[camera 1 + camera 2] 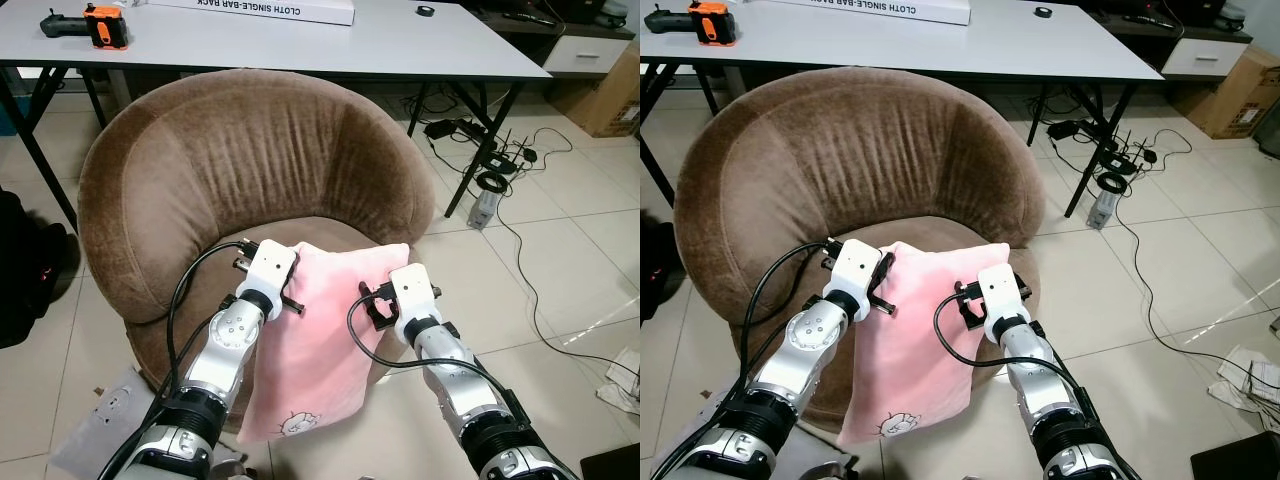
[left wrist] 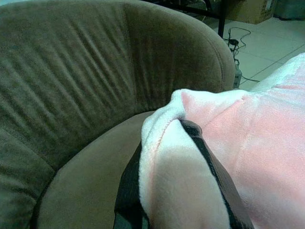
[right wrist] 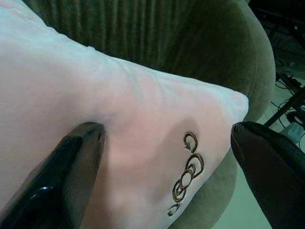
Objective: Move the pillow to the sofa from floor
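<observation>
Pillow is hanging at the sofa's front edge, top corner over the seat — lower end dangling toward the floor. Left gripper is pinching its upper corner. Right gripper is standing spread, one finger pressing the fabric.

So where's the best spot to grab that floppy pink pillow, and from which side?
By its top corners, from the front. The pink pillow is soft and hangs limp over the brown chair's seat edge; the left gripper pinches one corner, which suits thin fingers.
</observation>
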Available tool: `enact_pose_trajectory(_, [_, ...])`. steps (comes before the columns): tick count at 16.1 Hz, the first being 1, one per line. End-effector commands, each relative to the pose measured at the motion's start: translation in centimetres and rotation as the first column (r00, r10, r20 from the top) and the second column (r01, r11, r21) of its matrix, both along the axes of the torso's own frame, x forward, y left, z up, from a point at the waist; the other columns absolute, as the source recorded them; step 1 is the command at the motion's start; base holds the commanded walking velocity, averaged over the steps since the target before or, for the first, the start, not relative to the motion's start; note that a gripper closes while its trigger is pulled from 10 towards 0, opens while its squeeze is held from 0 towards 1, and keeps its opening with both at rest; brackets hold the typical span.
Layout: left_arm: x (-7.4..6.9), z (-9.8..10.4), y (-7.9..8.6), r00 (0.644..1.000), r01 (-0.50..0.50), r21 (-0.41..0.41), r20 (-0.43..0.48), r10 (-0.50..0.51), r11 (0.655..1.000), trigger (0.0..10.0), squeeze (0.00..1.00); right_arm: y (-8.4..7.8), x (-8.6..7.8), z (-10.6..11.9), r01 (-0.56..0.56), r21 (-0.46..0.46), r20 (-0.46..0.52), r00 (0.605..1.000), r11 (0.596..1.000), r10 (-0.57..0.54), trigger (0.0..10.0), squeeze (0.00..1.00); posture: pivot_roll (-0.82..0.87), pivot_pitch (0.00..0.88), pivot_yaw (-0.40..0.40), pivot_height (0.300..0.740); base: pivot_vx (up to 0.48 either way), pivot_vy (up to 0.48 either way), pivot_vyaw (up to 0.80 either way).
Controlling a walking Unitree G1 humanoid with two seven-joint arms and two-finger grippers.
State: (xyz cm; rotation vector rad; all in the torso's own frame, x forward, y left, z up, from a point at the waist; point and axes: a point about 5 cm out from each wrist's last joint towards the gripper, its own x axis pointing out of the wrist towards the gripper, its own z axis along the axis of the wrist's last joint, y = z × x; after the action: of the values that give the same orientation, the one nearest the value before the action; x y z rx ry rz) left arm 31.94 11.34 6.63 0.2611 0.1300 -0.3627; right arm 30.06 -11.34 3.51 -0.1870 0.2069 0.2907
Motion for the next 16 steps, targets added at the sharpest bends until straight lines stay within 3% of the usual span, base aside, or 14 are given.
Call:
enact_pose_trajectory(1, [0.59,1.19,-1.0,0.998,0.025,-0.008,0.06,-0.025,1.0,10.0,0.0,-0.19,0.15,0.11,0.006,-0.002,0.009,1.0,1.0,-0.006,10.0,0.33,-0.01,0.035,-0.119,0.74,0.0,0.0,0.0])
enact_pose_trajectory(16, [0.26,0.94,-0.79,0.998,0.004,-0.002,0.059,-0.004,1.0,10.0,0.0,0.05,0.44,0.15,0.014,-0.001,0.005,1.0,1.0,-0.014,10.0,0.35,0.02,0.047,-0.121,0.74,0.0,0.0,0.0])
